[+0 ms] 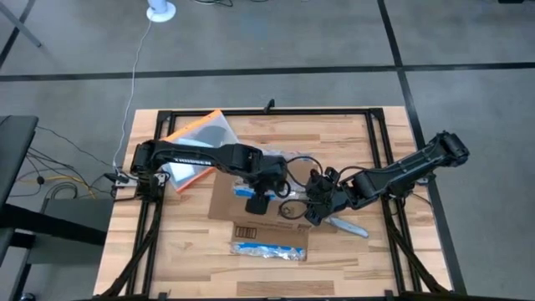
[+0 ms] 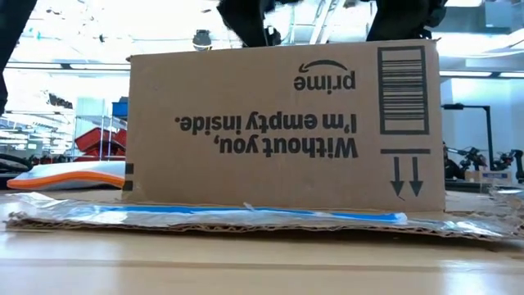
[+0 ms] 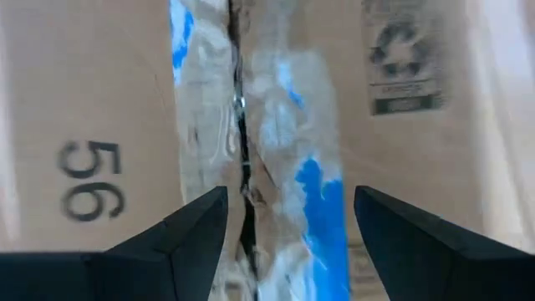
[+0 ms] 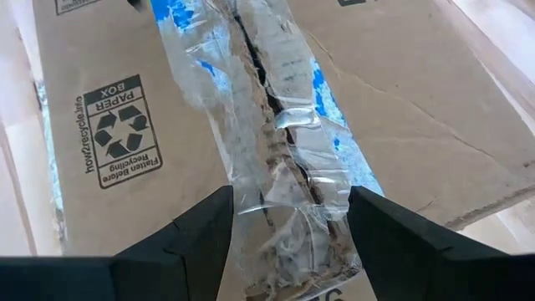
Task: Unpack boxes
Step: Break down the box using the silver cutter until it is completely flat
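Landmark is the box [image 1: 259, 209], brown corrugated, sitting mid-bench [image 1: 184, 267].

Nearest the low camera we see a flattened strip of cardboard with blue-and-white tape [image 2: 246, 217] lying on the bench just in front of the box. Behind it the box's side stands upright, print upside down: "prime", "Without you, I'm empty inside.", a barcode and two arrows pointing down.

On top of the box, both end effectors hover over the taped centre seam [image 4: 280, 117]. The tape there is torn and crinkled, the seam split into a dark gap. Left end effector [image 3: 288, 221]: released, fingers spread either side of the seam, holding nothing. Right end effector [image 4: 288, 213]: released too, fingers apart astride the same seam, holding nothing.

Just right of the box, a pale flat object [image 1: 349, 226] lies on the bench; we cannot tell what it is.

Beyond the box, at its far-left corner, an orange-edged clear pouch [image 1: 196, 146] lies flat on the bench.
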